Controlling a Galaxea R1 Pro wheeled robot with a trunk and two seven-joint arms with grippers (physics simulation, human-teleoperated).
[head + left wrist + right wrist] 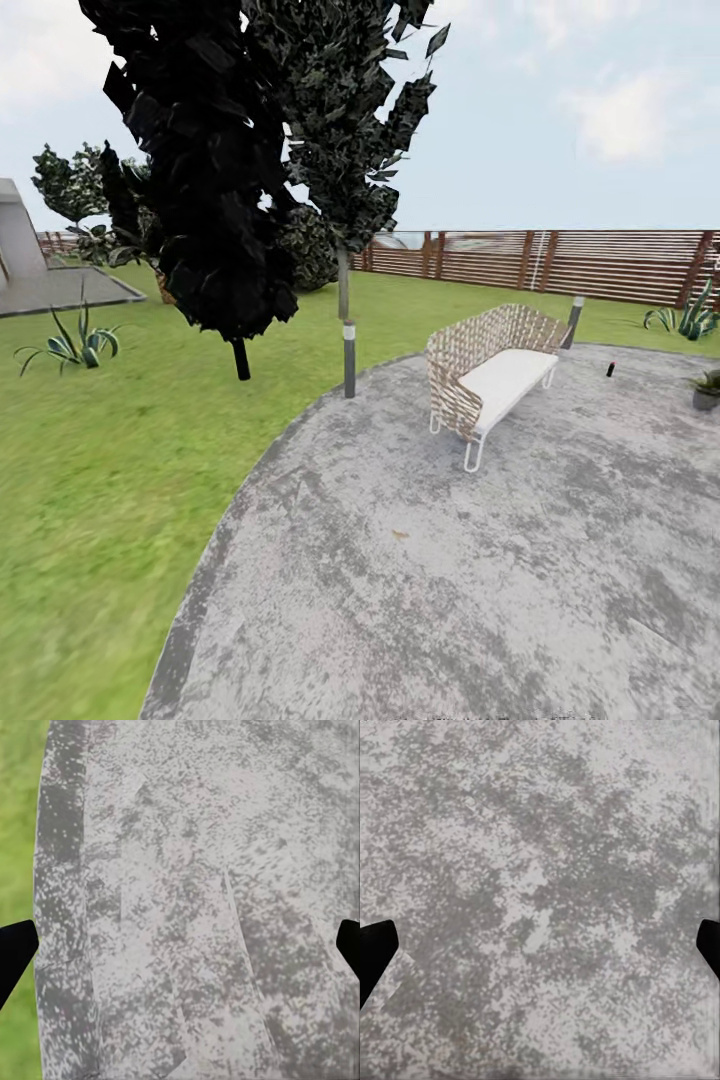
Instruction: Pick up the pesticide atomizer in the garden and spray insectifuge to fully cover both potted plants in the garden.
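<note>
The pesticide atomizer (610,369), a tiny dark bottle, stands upright far off on the round grey stone patio (450,580), to the right of a wicker bench. One potted plant (706,388), green leaves in a small grey pot, sits at the right edge of the head view, a little nearer than the bottle. In the left wrist view my left gripper (180,952) is open over the patio's rim beside the lawn, its dark fingertips (15,949) wide apart. My right gripper (540,952) is open over bare stone, nothing between its fingertips (375,945).
A wicker bench with a white cushion (492,376) stands mid-patio. Two short bollard lamps (349,358) (574,320) and dark trees (215,170) edge the patio. Striped spiky plants (75,345) (690,318) grow on the lawn. A brown slatted fence (560,262) closes the back.
</note>
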